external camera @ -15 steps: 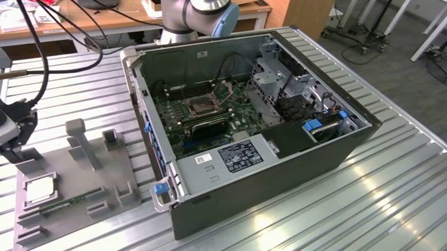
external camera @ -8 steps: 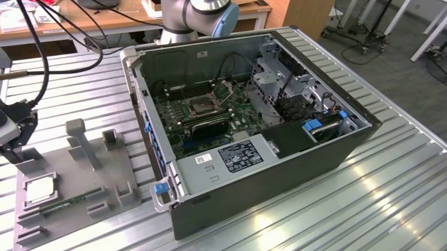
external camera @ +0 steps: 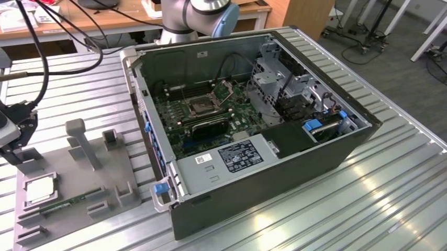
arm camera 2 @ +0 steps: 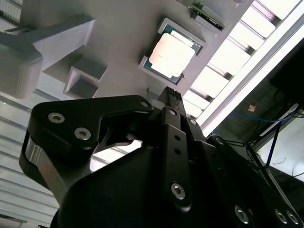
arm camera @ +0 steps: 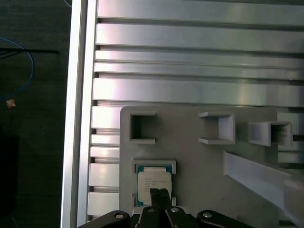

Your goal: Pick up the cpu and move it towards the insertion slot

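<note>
The cpu (external camera: 41,188), a flat square chip with a silvery top, lies in its recess on the grey fixture plate (external camera: 104,172) at the exterior view's left. Both wrist views show it too, cpu (arm camera 2: 171,54) and cpu (arm camera: 153,179), seated in its raised frame. My gripper (external camera: 14,151) hangs at the plate's far left edge, above the chip. Its black fingertips (arm camera: 159,194) are pressed together over the chip's near edge and hold nothing; they point at it in the second wrist view, gripper (arm camera 2: 172,94). The insertion slot (external camera: 199,107) sits on the green board inside the open computer case.
Grey upright posts (external camera: 78,141) and small holders stand on the fixture plate, and a thin green memory stick (external camera: 70,203) lies beside the chip. The open case (external camera: 279,157) fills the middle of the ribbed metal table (external camera: 363,209). Black cables (external camera: 42,63) hang over the left.
</note>
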Controlling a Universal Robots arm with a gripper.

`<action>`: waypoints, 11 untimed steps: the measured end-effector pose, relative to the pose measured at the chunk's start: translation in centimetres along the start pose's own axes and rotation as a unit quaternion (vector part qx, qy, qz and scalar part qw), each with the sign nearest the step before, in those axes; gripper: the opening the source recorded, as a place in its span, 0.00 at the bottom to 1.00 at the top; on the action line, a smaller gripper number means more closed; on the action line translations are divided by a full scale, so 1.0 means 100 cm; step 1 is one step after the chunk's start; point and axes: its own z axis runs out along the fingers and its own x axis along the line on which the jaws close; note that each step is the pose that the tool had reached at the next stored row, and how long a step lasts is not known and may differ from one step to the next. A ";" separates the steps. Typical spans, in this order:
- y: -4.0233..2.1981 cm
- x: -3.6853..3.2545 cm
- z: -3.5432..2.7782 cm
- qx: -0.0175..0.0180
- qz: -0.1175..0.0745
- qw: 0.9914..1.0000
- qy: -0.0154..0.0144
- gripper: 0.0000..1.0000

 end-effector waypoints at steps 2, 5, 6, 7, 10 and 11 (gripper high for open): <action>-0.0010 0.0000 -0.0001 0.000 0.000 1.000 0.000 0.11; -0.0016 0.0001 -0.0001 0.000 0.000 1.000 0.000 0.11; -0.0019 0.0000 -0.0001 0.000 0.000 1.000 0.000 0.11; -0.0019 0.0001 0.0000 0.000 0.000 1.000 0.000 0.11; -0.0019 0.0001 0.0006 0.000 0.000 1.000 0.000 0.11; -0.0019 0.0001 0.0009 0.000 0.000 1.000 0.000 0.11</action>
